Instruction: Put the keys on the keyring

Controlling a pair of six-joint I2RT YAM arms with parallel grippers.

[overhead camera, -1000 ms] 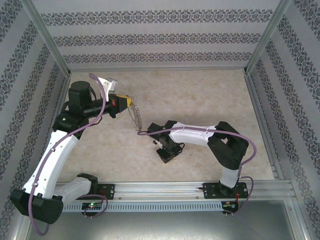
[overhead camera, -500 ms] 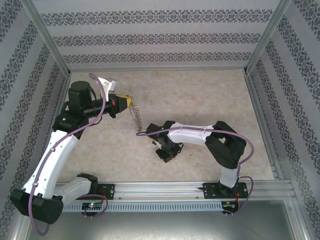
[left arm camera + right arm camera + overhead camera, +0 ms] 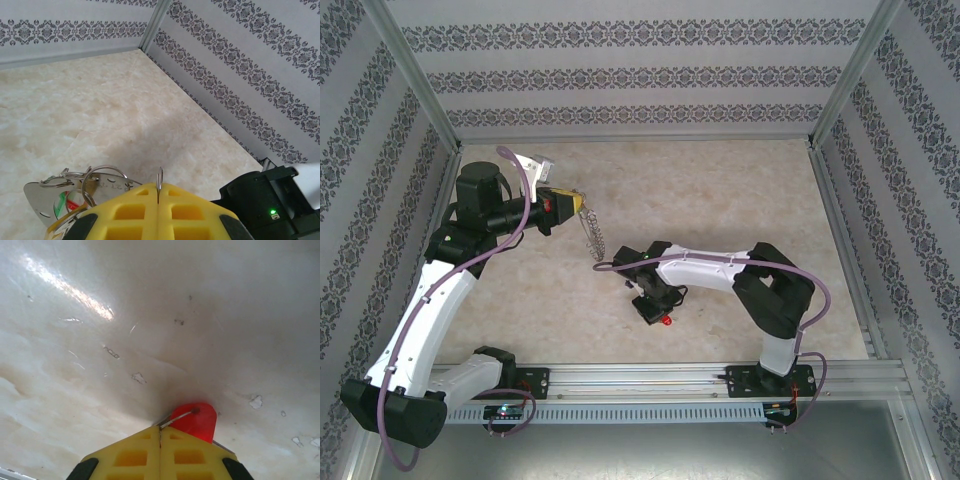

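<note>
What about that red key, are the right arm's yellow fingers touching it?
Touching. In the right wrist view the right fingers are shut on the thin wire loop of the red key, with its head at their tips.

keyring (image 3: 590, 237) hangs from left jaws | key (image 3: 196, 420) at right jaws, right of and nearer than keyring

The keyring (image 3: 590, 238), a limp silvery chain loop, hangs from the left end effector (image 3: 578, 203). A red-headed key (image 3: 195, 421) rests on the counter (image 3: 100, 340), nipped by the right end effector (image 3: 160, 432).
</note>
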